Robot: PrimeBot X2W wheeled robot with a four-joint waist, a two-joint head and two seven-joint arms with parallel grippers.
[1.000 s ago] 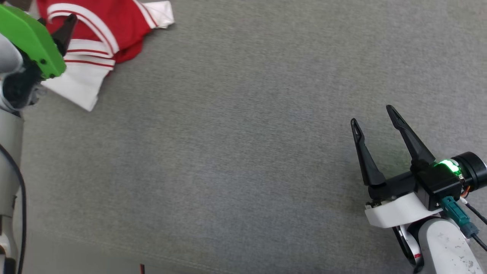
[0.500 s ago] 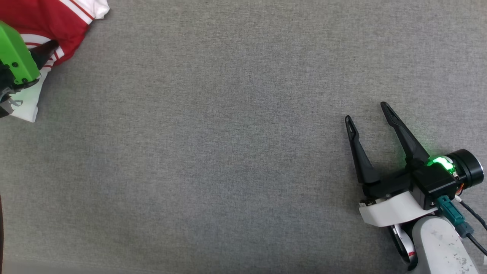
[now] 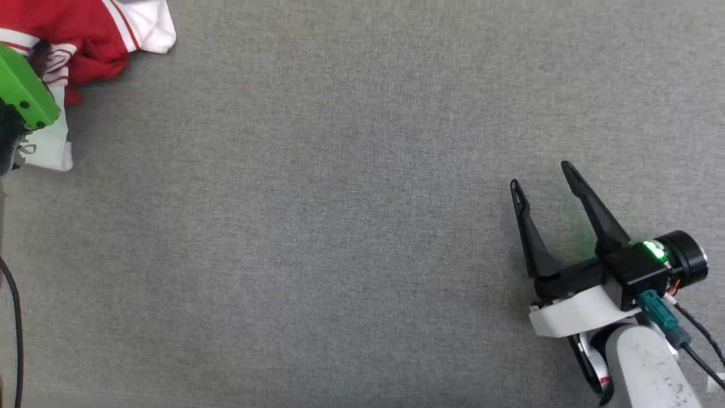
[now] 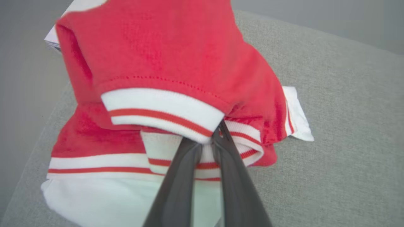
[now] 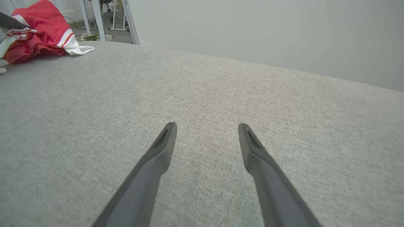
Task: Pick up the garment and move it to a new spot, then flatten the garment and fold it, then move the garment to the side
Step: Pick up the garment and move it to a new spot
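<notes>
The garment point(image 4: 176, 56), a red jersey with white sleeves and red-and-white striped trim, lies bunched at the far left corner of the grey padded surface point(image 3: 340, 226). My left gripper point(image 4: 210, 138) is shut on a fold of its striped trim, fingers nearly together, and the cloth rises in a hump above them. In the head view the garment point(image 3: 90, 39) sits at the top left, with the green wrist housing point(image 3: 22, 93) over its edge. My right gripper point(image 3: 539, 175) stands open at the lower right, nothing between its fingers point(image 5: 206, 126), far from the garment point(image 5: 38, 31).
The grey surface spreads wide between the two arms. Its left edge point(image 4: 38, 113) drops off close beside the garment. Beyond the far edge stand a pale wall point(image 5: 268, 31) and white furniture legs point(image 5: 98, 19).
My left gripper has gone from open to shut on the striped trim, and the garment has bunched up around it. The head camera has shifted. The right gripper stays open.
</notes>
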